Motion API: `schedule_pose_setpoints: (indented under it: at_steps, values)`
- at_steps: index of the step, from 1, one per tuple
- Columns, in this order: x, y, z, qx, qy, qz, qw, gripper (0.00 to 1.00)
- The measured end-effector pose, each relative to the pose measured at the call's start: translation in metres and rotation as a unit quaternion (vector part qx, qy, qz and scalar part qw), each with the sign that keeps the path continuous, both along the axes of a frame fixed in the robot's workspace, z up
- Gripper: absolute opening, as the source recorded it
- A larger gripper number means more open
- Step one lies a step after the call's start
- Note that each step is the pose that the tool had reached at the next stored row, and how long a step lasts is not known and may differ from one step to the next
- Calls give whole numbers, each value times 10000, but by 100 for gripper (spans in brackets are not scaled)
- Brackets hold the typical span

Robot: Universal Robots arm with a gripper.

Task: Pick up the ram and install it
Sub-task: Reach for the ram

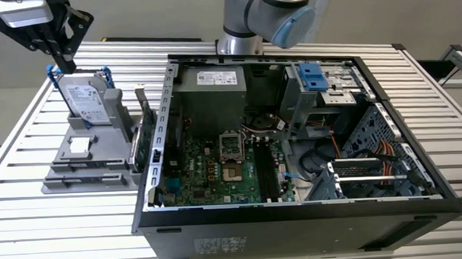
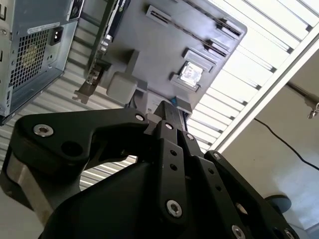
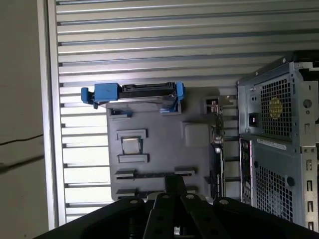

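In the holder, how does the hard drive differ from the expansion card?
The hard drive is a silver box with blue rails; the card is a thin green board with a metal bracket. The hard drive stands at the holder's far end, broad face toward the exterior view; the card stands edge-on along the side next to the case. Both stand upright in the grey holder.

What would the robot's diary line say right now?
gripper: shut, empty, over holder | ram: in holder slot, not picked | case: open, beside holder
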State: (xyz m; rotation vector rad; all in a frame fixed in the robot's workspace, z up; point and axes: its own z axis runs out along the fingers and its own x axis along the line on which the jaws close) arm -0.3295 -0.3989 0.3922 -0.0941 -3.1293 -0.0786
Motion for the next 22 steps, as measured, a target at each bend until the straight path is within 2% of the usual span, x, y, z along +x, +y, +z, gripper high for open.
schedule_pose_setpoints:
  at_steps: [12,18,22]
  values:
    - [-115,0,-4,5,1,1,10000,0]
    - [-125,-1,-3,12,1,4,10000,0]
    - [-124,-47,-4,12,11,4,10000,0]
